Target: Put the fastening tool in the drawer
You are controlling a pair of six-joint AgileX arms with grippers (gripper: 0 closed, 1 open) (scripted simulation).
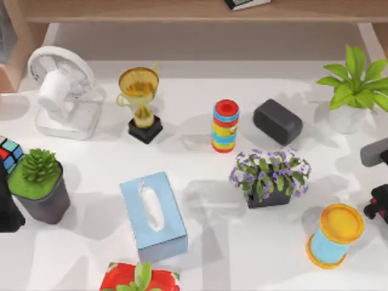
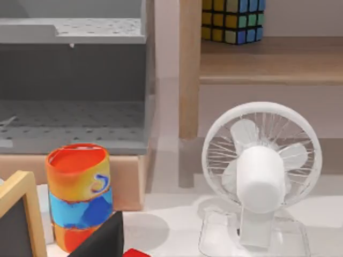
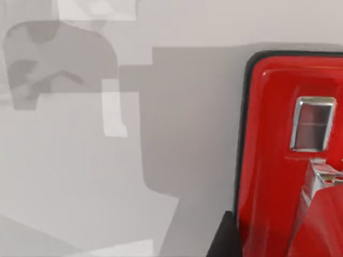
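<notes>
**White table crowded, red stapler seen close under the right wrist**

White tabletop (image 1: 218,242) is backed by a wooden shelf (image 1: 182,11) along the top view's far edge. A grey drawer unit (image 2: 75,80) is seen standing open in the left wrist view, beside a wooden post, with a white desk fan (image 1: 60,91) to the right of it. The fan is placed at the table's far left. A light blue tissue box (image 1: 153,215) lies near the middle front. A leafy green plant in a white pot (image 1: 354,91) is set at the far right, and a planter of purple flowers (image 1: 270,176) sits right of centre. A succulent in a dark pot (image 1: 41,185) stands at the left, with a colour cube (image 1: 9,154) just behind it at the edge. A red pot with green leaves (image 1: 139,279) is cut by the front edge. A gold trophy (image 1: 140,103), a dark grey block (image 1: 277,121) and a red, yellow and blue striped cylinder (image 1: 225,125) are ranged across the back. A blue can with a yellow lid (image 1: 334,236) lies near the right front.

The left arm (image 1: 7,206) is seen at the table's left edge, next to the succulent; whether its gripper is open or closed cannot be told.

The right gripper (image 1: 378,206) is found at the table's right edge, just beside the blue can; its state cannot be told either. The fastening tool (image 3: 278,160), glossy red with black trim, is shown close up in the right wrist view against the white surface.
</notes>
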